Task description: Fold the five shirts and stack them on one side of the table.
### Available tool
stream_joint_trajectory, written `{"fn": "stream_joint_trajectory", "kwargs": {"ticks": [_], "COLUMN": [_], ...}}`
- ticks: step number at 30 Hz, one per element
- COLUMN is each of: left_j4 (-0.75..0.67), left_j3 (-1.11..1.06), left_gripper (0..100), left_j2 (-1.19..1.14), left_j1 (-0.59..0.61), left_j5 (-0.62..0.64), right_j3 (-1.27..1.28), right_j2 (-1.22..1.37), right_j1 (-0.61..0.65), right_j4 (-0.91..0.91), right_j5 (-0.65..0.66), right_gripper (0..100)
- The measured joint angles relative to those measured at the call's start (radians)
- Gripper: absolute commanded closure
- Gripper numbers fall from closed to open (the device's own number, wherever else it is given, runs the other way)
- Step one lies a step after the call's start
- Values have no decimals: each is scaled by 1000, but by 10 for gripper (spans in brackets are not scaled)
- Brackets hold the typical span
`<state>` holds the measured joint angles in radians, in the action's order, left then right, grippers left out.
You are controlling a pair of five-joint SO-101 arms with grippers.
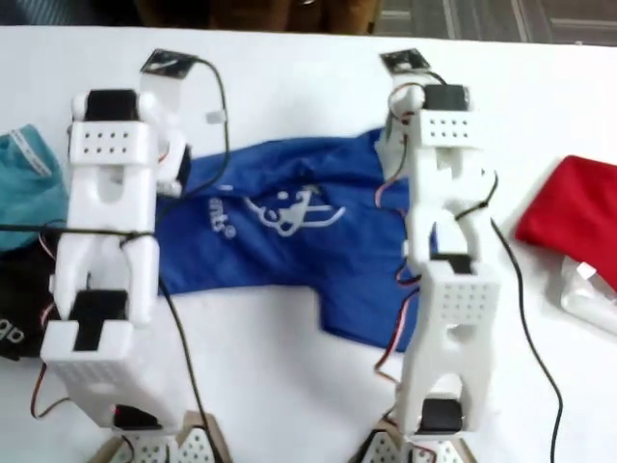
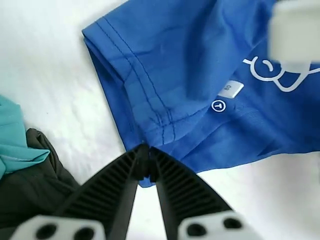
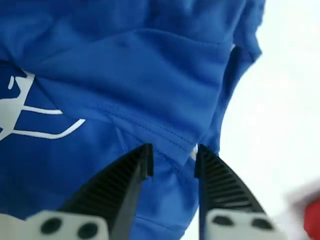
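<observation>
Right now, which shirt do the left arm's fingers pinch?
The blue shirt with the white print, mid-table; the left gripper is shut on its hem. The teal shirt, dark shirt and red shirt lie at the sides.

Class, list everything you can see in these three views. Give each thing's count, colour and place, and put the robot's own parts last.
blue shirt: one, blue with white print, spread across the table's middle.
teal shirt: one, teal, at the high view's left edge.
dark shirt: one, black, beside the teal shirt, nearer the arm bases.
red shirt: one, red, at the high view's right edge.
clear wrapper: one, see-through, against the red shirt.
table: one, white.
left gripper: one, black, shut on the blue shirt's edge.
right gripper: one, black, open astride the blue shirt's hem.
</observation>
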<state>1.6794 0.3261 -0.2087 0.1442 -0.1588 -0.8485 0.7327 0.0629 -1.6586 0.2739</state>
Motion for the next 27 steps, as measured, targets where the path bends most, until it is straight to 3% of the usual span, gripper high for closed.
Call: {"fn": "stream_joint_trajectory", "kwargs": {"ticks": [10,27], "left_j4": [-37,-83], "left_j3": [-25,-117], "left_gripper": [976,976], "left_j2": [0,0], "left_j1": [0,0], "left_j5": [0,0], "right_j3": [-203,-124], "right_j2": [184,186], "right_j1": [-3,-54], "right_j4": [-86,-91], "right_j5": [0,-6], "right_gripper": [873,875]}}
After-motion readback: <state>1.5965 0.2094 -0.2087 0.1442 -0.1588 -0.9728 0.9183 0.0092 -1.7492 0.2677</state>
